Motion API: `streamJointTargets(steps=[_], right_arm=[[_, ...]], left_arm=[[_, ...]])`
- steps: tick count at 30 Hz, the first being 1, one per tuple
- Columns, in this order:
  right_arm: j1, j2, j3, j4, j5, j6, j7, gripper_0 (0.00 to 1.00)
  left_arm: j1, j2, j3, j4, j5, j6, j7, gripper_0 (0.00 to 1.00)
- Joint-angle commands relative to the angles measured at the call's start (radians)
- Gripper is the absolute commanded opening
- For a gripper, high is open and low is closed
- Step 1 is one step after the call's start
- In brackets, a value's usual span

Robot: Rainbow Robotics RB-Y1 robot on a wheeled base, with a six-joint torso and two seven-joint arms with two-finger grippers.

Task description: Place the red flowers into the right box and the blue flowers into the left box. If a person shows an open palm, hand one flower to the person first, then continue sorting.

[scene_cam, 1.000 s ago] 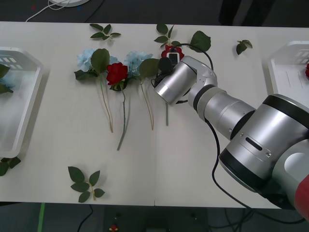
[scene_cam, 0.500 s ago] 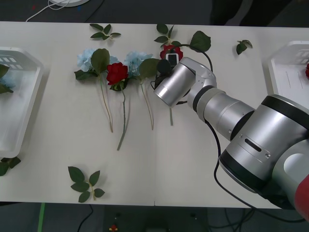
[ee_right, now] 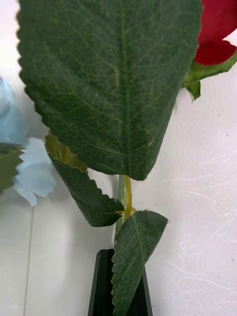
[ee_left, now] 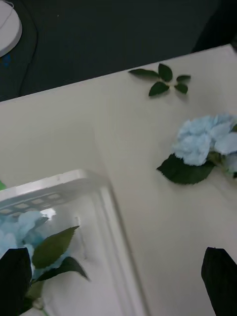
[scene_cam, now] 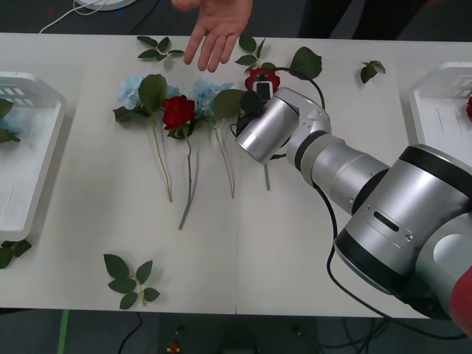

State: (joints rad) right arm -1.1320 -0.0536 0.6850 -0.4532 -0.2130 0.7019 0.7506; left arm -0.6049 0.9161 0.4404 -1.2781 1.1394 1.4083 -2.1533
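While a hand (scene_cam: 219, 28) is held open over the white table (scene_cam: 88, 221), a red rose (scene_cam: 262, 77) (green-stemmed) is clenched by the right gripper (ee_right: 121, 276).

A red rose (scene_cam: 178, 112) lies flat between two pale blue flowers (scene_cam: 208, 94), beside the right fingers (ee_right: 101, 284). These pinch another rose's stem (ee_right: 124, 193). A person's open palm (scene_cam: 219, 29) hovers beyond them.

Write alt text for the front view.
A person's bare open hand reaches over the white table's far edge while the silver right arm's gripper sits at a red rose. Another red rose and two pale blue flower clusters lie left of it.
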Motion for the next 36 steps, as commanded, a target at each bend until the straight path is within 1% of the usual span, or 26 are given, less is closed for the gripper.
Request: streamJointTargets(steps=[1, 7, 9, 12, 17, 21, 22, 23, 25, 27, 30, 33, 36], right_arm=[[-0.04, 0.003, 0.011, -0.005, 0.006, -0.032, -0.02, 0.0], [-0.04, -0.04, 0.011, -0.032, -0.023, -0.093, -0.002, 0.0], [-0.035, -0.06, 0.011, -0.055, -0.028, -0.101, 0.003, 0.0], [-0.012, -0.112, 0.011, -0.128, -0.057, -0.122, 0.01, 0.0], [0.078, -0.258, 0.011, -0.369, -0.083, -0.136, 0.019, 0.0], [0.17, -0.405, 0.01, -0.611, -0.098, -0.167, 0.019, 0.0], [0.199, -0.442, 0.002, -0.673, -0.102, -0.176, 0.019, 0.0], [0.213, -0.459, -0.005, -0.702, -0.103, -0.182, 0.021, 0.0], [0.273, -0.529, -0.035, -0.814, -0.102, -0.223, 0.024, 0.0], [0.317, -0.577, -0.067, -0.895, -0.092, -0.272, 0.027, 0.0], [0.371, -0.611, -0.114, -0.963, -0.069, -0.36, 0.03, 0.0], [0.409, -0.623, -0.162, -0.996, -0.026, -0.458, 0.036, 0.0], [0.409, -0.603, -0.183, -0.999, 0.047, -0.516, 0.038, 0.0]], left_arm=[[-0.036, 0.055, -0.049, -0.033, 0.028, -0.02, 0.004, 1.0], [-0.036, 0.055, -0.051, -0.033, 0.034, -0.02, 0.003, 1.0], [-0.036, 0.055, -0.051, -0.033, 0.034, -0.02, 0.003, 1.0], [-0.036, 0.055, -0.051, -0.033, 0.034, -0.02, 0.003, 1.0], [-0.036, 0.055, -0.051, -0.033, 0.034, -0.02, 0.003, 1.0], [-0.036, 0.055, -0.051, -0.033, 0.034, -0.02, 0.003, 1.0], [-0.036, 0.055, -0.051, -0.033, 0.034, -0.02, 0.003, 1.0], [-0.036, 0.055, -0.051, -0.033, 0.034, -0.02, 0.003, 1.0], [-0.036, 0.055, -0.051, -0.033, 0.034, -0.02, 0.003, 1.0], [-0.036, 0.055, -0.051, -0.033, 0.034, -0.02, 0.003, 1.0], [-0.036, 0.055, -0.051, -0.033, 0.034, -0.02, 0.003, 1.0], [-0.036, 0.055, -0.051, -0.033, 0.034, -0.02, 0.003, 1.0], [-0.036, 0.055, -0.051, -0.033, 0.034, -0.02, 0.003, 1.0]])
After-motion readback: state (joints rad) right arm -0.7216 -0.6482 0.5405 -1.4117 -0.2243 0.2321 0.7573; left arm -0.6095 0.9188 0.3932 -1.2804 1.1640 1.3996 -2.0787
